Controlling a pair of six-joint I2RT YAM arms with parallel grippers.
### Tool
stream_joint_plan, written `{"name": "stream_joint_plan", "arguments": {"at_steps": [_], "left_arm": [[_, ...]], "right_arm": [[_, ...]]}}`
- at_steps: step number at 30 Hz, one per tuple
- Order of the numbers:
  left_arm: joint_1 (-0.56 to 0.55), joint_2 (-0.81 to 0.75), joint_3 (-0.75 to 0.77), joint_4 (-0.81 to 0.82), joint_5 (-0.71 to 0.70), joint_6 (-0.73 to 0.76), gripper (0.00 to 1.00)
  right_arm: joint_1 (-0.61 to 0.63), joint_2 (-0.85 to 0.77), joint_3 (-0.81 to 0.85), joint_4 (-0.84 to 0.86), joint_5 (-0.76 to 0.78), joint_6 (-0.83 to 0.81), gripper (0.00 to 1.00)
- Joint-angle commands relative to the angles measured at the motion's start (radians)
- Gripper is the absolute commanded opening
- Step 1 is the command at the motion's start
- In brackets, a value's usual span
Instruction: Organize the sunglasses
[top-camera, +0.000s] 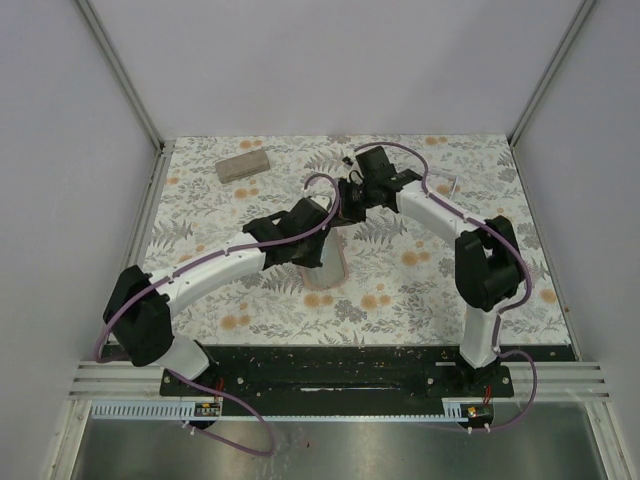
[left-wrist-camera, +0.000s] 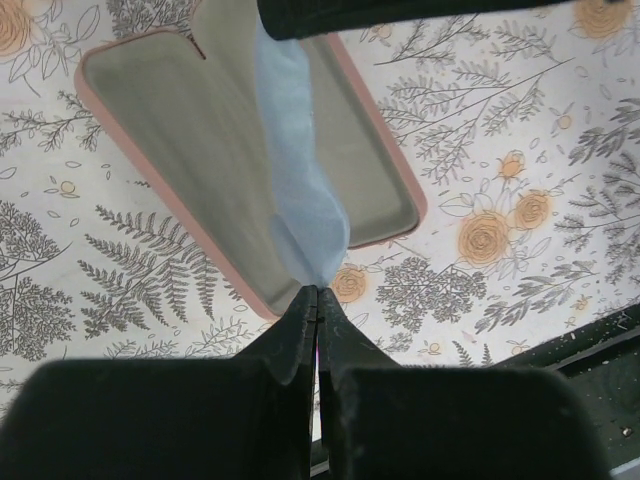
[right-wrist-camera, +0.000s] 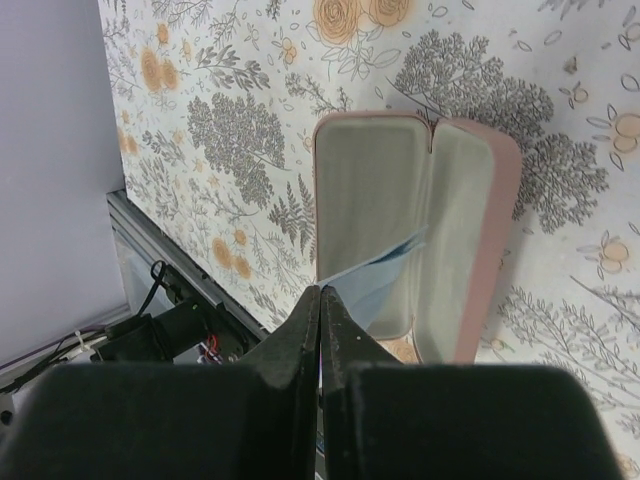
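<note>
Above the open pink case (left-wrist-camera: 170, 140) at mid-desk (top-camera: 420, 290), both tools are clenched on one blue cloth (left-wrist-camera: 295, 150). The left tool (left-wrist-camera: 317, 290) pinches its lower tip and the right tool (right-wrist-camera: 321, 290) another corner, so the cloth hangs between them over the case. The white sunglasses (top-camera: 440, 184) seem to lie far right, beside the right forearm. What may be the black sunglasses (top-camera: 347, 160) sits just beyond the right tool, too small to tell.

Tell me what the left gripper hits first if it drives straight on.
Beyond the light blue cloth it pinches, the left gripper would likely first meet the grey lining of the open pink case, though depth is unclear.
</note>
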Motion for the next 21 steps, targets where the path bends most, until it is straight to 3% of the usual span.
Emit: {"name": "stream_joint_plan", "arguments": {"at_steps": [1, 21], "left_arm": [[0.01, -0.023, -0.029, 0.016, 0.023, -0.007, 0.0], [0.025, 0.152, 0.029, 0.084, 0.036, -0.055, 0.0]], "right_arm": [[0.03, 0.079, 0.099, -0.005, -0.023, 0.004, 0.0], [0.046, 0.298, 0.343, -0.186, 0.0, -0.118, 0.0]]}}
